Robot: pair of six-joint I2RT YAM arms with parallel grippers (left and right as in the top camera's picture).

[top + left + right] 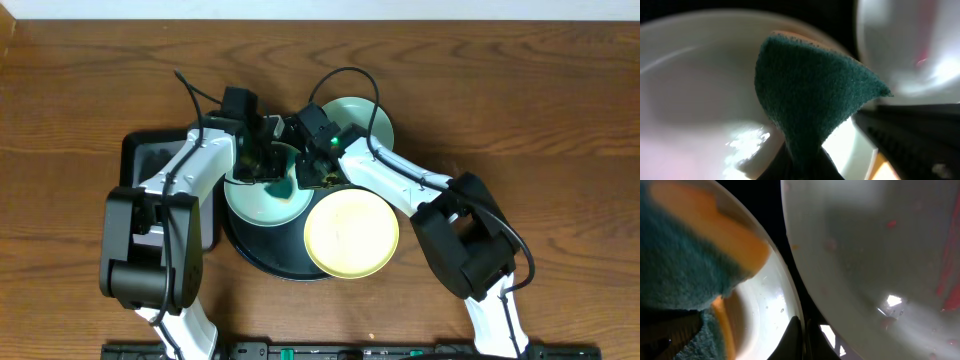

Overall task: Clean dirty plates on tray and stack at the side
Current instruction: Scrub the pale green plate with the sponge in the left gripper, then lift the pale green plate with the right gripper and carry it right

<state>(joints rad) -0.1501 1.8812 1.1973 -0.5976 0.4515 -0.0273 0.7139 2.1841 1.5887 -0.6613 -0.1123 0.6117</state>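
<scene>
The round black tray (pixel 262 258) holds a pale aqua plate (pixel 255 205) at its left and the pale yellow plate (pixel 351 234) at its front right. A second aqua plate (pixel 368 117) lies behind, at the tray's far right edge. My left gripper (pixel 272 170) is shut on a green and orange sponge (pixel 280 184) (pixel 805 95), pressed on the left aqua plate (pixel 695 85). My right gripper (pixel 312 168) (pixel 802 335) is shut on that plate's rim (pixel 771 305). The right wrist view also shows the sponge (pixel 685 265) and a pale plate with reddish spots (pixel 875 250).
A smaller black rectangular tray (pixel 148 158) lies at the left of the round tray, under my left arm. The wooden table (pixel 540 120) lies all around. Both arms cross over the round tray's back half.
</scene>
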